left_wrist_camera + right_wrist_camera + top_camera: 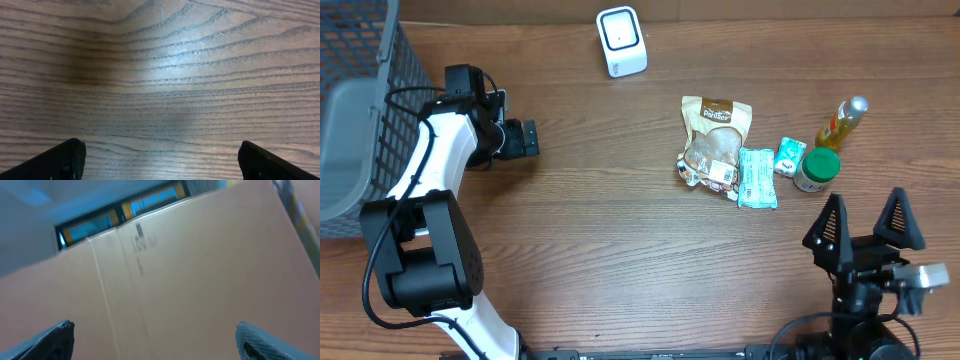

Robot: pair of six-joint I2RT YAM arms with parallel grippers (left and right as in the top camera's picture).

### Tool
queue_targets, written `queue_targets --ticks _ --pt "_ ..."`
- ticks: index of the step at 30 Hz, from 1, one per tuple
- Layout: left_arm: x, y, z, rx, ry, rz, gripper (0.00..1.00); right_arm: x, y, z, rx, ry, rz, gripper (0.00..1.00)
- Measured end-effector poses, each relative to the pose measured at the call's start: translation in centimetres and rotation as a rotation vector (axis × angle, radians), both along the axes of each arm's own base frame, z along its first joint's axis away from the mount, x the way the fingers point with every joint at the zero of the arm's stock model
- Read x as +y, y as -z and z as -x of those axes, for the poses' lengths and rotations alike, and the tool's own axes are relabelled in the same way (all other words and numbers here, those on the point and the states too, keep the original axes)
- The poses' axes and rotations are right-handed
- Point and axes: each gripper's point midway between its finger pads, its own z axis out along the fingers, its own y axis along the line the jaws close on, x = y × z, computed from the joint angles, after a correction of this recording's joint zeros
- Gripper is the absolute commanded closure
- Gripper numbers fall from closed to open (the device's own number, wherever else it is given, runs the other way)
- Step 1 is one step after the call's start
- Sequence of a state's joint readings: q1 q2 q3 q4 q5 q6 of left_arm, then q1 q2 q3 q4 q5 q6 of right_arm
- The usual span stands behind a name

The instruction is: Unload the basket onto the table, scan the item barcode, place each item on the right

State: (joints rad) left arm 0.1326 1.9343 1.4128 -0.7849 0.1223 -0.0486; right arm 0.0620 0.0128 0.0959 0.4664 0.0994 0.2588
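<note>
On the wooden table (580,230), overhead alone shows the right gripper (866,203) gaping nearest, the snack bag (717,140) mid-table touching a teal packet (756,177), the left gripper (525,138) equally wide, and the white scanner (621,41) farthest, whereas the wrist views catch just wood grain and blurred cardboard (200,290).

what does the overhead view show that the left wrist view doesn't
Only the overhead shows the items: the white scanner, snack bag, teal packet, small green box, green-lidded jar and yellow bottle, plus the grey basket and the right gripper. Only the left wrist shows the wood grain up close, with a bright glare patch. Both show the bare wooden table and the left gripper, open and holding nothing.
</note>
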Motion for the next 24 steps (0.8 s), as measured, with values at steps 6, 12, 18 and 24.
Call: queue_targets --ticks 6,12,18,24 --pt "0.0 0.0 0.0 0.0 0.0 0.0 0.0 0.9 5.5 -2.6 0.17 -0.036 0.02 0.0" --pt "0.0 0.0 0.0 -0.001 0.0 0.0 0.0 1.7 11.4 -4.4 0.42 -0.073 0.05 0.0" --pt "0.0 0.0 0.0 -0.001 0.0 0.0 0.0 1.3 16.1 -4.9 0.615 -0.065 0.056 0.0" --pt "0.0 0.0 0.0 -0.001 0.0 0.0 0.0 1.2 16.5 -4.9 0.629 -0.064 0.055 0.0"
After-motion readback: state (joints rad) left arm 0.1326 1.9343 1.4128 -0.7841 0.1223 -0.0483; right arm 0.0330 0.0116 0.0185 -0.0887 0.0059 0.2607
